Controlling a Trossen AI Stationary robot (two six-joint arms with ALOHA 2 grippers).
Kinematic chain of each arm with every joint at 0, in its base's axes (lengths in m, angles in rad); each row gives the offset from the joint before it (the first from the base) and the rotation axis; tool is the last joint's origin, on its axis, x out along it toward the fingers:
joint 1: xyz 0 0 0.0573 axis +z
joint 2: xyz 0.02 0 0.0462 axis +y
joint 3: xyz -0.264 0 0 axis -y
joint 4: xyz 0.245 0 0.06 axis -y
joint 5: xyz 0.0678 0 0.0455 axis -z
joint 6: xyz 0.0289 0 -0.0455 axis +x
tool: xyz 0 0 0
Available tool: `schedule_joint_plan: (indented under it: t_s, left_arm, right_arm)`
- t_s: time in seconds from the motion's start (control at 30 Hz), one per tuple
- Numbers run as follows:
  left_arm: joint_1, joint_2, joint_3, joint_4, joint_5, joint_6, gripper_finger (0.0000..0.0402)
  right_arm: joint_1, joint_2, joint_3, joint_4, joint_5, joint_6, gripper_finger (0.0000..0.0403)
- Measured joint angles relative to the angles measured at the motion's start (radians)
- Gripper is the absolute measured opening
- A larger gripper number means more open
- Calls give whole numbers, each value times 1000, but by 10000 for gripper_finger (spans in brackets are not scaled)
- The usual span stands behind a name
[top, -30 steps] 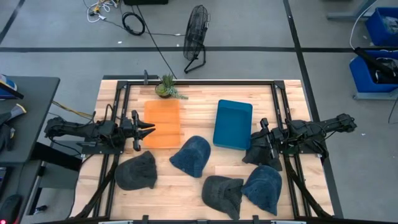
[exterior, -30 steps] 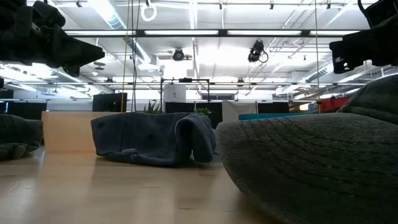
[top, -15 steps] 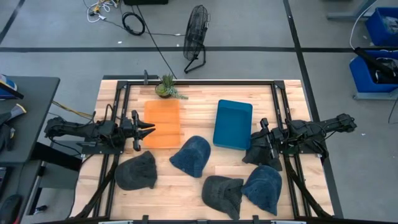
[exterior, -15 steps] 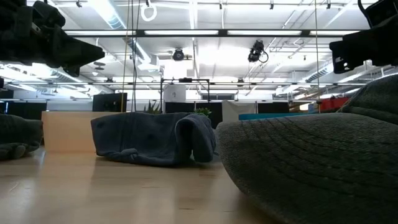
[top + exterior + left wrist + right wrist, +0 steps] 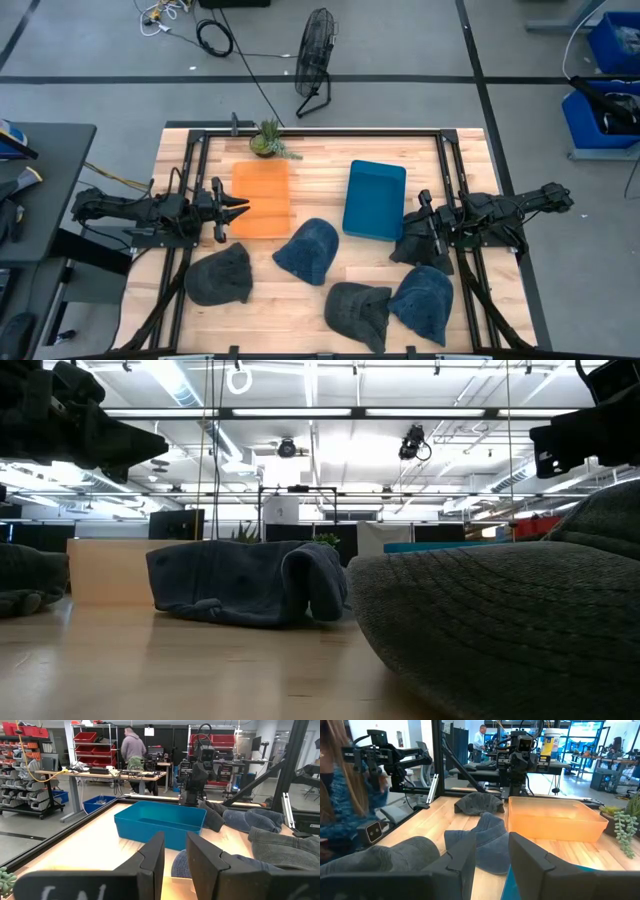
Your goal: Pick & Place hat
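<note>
Several cloth hats lie flat on the wooden table: a dark grey one, a blue one, a dark grey one, a blue one and a dark one under the right arm's tip. My left gripper hovers open at the orange tray's left edge, pointing right. My right gripper hovers open beside the blue bin, pointing left; nothing shows between its fingers. In the low view a grey hat fills the foreground.
A small potted plant stands at the far edge behind the orange tray. Black frame rails run along both sides of the table. People move in the room beyond. Bare wood shows between the tray and the bin.
</note>
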Motion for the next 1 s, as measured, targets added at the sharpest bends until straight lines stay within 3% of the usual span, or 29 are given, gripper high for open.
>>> schedule_joint_plan:
  t_s: [0.5, 0.73, 0.87, 1.0]
  left_arm:
    - [2, 0, 0, 68, -1, 24, 85]
    - [1, 0, 0, 250, 0, 391, 85]
    - [2, 0, 0, 258, -1, 510, 85]
    - [1, 0, 9, 222, -1, 518, 85]
  right_arm:
    - [0, 0, 0, 0, 0, 0, 121]
    - [0, 0, 0, 0, 0, 0, 121]
    - [0, 0, 0, 0, 0, 0, 121]
    - [0, 0, 0, 0, 0, 0, 121]
